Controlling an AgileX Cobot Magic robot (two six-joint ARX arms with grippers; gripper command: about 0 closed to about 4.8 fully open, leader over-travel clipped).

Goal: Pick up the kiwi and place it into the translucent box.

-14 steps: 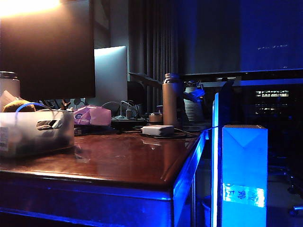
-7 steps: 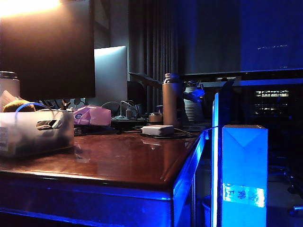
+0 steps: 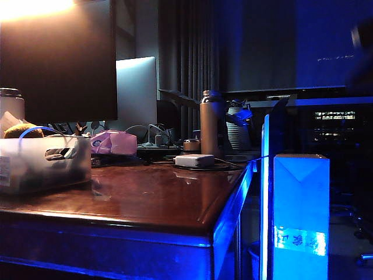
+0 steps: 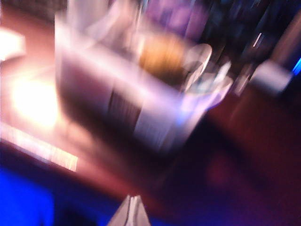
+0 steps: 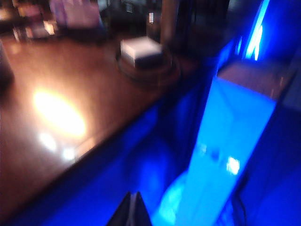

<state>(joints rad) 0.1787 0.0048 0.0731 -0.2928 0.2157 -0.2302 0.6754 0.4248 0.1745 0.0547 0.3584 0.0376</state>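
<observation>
Brown kiwi (image 3: 22,130) inside translucent box (image 3: 44,163)

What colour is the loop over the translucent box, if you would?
Blue loop over the translucent box, clearest in the exterior view.

text: none legible | blue carton (image 3: 301,216) — bright label patch, characters too blurred

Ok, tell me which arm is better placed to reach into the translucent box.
Left, probably. The left gripper faces the translucent box with the kiwi inside; the right gripper points at the table edge and the blue carton.
</observation>
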